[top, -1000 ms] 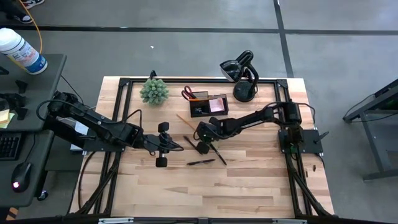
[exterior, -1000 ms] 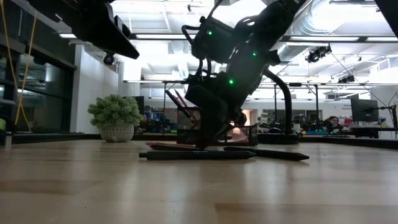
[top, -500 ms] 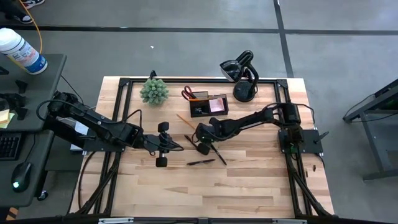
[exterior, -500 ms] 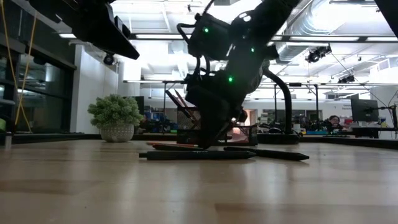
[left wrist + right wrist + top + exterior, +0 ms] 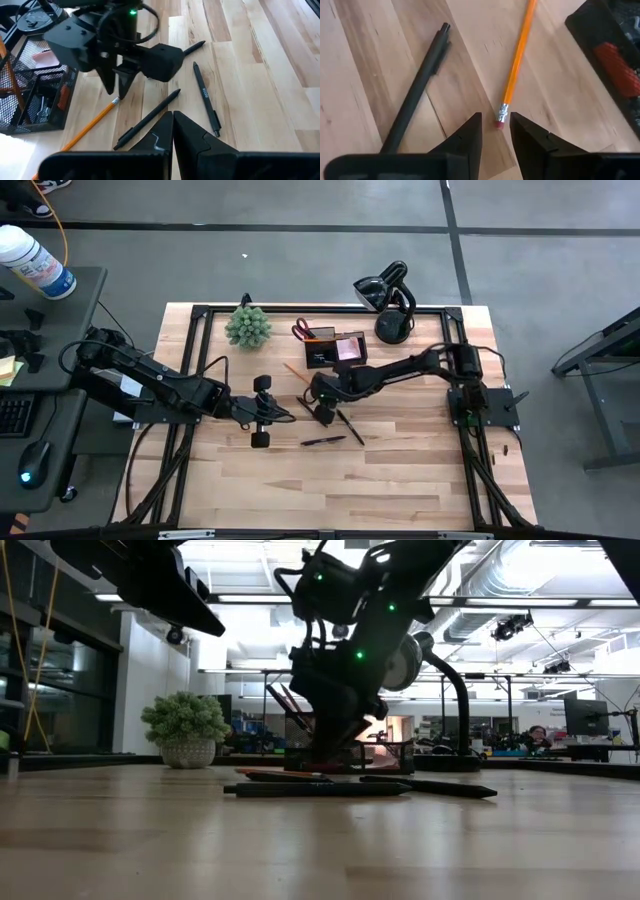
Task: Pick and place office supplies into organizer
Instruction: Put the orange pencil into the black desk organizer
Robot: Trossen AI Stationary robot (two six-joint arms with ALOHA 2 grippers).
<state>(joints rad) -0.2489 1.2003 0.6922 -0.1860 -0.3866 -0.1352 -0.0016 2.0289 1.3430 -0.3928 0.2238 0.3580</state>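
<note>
An orange pencil (image 5: 296, 374) lies flat on the table in front of the black organizer (image 5: 335, 348), which holds red-handled scissors (image 5: 303, 332) and a pink pad (image 5: 350, 347). My right gripper (image 5: 496, 122) points down over the pencil's eraser end (image 5: 499, 121). It is open by a narrow gap, with one fingertip on either side of the eraser and not touching it. Black pens (image 5: 322, 441) (image 5: 350, 426) lie on the wood nearby, and one (image 5: 417, 87) lies beside the pencil. My left gripper (image 5: 173, 117) is shut and hovers left of the pens (image 5: 272, 413).
A spiky green plant (image 5: 248, 326) stands at the far left of the table. A black curved-neck stand (image 5: 390, 300) stands at the far edge, right of the organizer. The near half of the table is bare wood (image 5: 350, 490).
My right gripper has moved a little toward the table's left and far edge, away from the black pens and over the pencil's eraser end, tipping as it went. The pencil and pens have stayed where they were.
</note>
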